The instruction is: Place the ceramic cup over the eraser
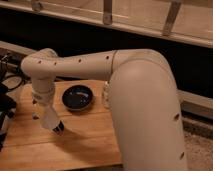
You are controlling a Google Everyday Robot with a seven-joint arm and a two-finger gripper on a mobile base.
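Camera view: the hand (58,129) hangs high over the tabletop (85,135), pinched shut and seemingly empty; descending blind, it could strike the wood.

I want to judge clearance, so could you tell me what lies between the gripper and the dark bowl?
In the camera view, only bare wooden tabletop lies between the shut gripper, high above the table's left, and the dark bowl.

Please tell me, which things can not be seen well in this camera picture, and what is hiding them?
- Gripper, camera view: high over the wooden table; whether it holds anything is too dark and small to tell.
- Ceramic cup and eraser: neither can be found; the arm covers much of the table.
- Speckled shaker: partly hidden behind the arm.
- Inside of the dark bowl: too dark.
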